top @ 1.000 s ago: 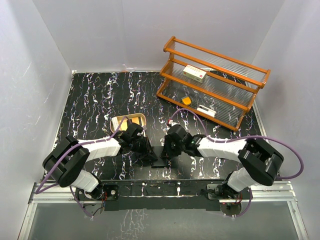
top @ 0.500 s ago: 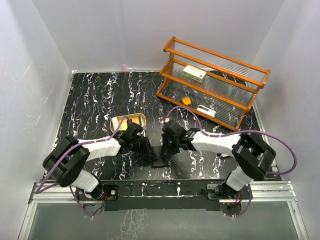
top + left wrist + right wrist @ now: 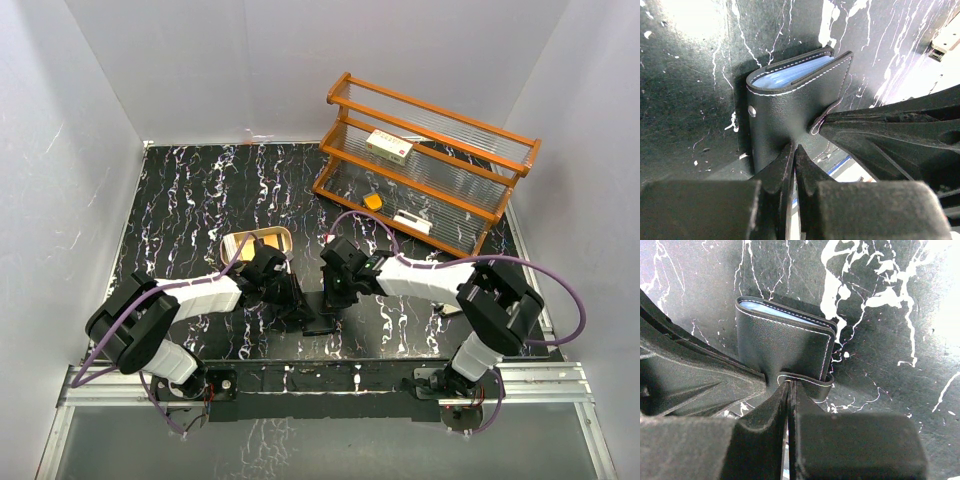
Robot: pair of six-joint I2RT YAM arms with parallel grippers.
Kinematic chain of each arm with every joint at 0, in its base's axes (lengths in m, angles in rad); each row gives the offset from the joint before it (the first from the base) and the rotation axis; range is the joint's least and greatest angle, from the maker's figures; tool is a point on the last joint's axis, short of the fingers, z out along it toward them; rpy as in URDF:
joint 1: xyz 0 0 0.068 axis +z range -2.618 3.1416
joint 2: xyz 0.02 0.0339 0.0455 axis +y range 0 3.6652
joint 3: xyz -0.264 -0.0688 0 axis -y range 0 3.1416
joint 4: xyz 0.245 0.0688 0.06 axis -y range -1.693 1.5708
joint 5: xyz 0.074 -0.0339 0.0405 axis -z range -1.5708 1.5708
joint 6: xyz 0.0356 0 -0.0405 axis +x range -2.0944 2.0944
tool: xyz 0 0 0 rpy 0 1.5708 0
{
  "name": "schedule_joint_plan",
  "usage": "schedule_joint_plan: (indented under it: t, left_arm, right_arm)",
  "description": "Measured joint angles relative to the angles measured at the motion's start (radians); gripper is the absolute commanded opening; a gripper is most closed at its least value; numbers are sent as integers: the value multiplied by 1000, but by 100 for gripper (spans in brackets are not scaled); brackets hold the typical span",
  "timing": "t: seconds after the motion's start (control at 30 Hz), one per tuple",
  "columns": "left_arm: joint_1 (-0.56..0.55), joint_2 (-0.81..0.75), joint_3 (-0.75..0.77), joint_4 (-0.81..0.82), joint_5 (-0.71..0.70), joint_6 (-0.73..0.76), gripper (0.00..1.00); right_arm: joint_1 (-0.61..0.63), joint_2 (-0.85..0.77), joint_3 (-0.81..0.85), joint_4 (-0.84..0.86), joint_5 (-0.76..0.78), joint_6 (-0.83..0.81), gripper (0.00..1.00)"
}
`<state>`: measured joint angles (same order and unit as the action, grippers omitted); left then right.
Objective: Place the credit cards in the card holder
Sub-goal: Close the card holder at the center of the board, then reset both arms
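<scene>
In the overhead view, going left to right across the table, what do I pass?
tan oval tray → left gripper → card holder → right gripper → wooden shelf rack

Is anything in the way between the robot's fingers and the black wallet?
No, nothing visible. The left fingers and the right fingers are both shut right on the card holder.

Readable text: none in any view.
Card holder [image 3: 790,105]: plain black cover, white stitching only.
Box [image 3: 389,146] on shelf [image 3: 440,112]: white and red, print too small to read.
</scene>
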<state>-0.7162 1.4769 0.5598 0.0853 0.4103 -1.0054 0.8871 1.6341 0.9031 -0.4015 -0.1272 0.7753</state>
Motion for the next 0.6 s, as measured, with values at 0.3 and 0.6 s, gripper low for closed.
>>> schedule_joint_plan:
  t: [0.3, 0.6]
  left_arm:
    - [-19, -53, 56, -119, -113, 26, 39]
    - [-16, -237, 286, -437, -374, 114, 77]
  right_arm:
    - [14, -7, 40, -21, 31, -23, 14]
    - [23, -136, 113, -178, 230, -50, 51]
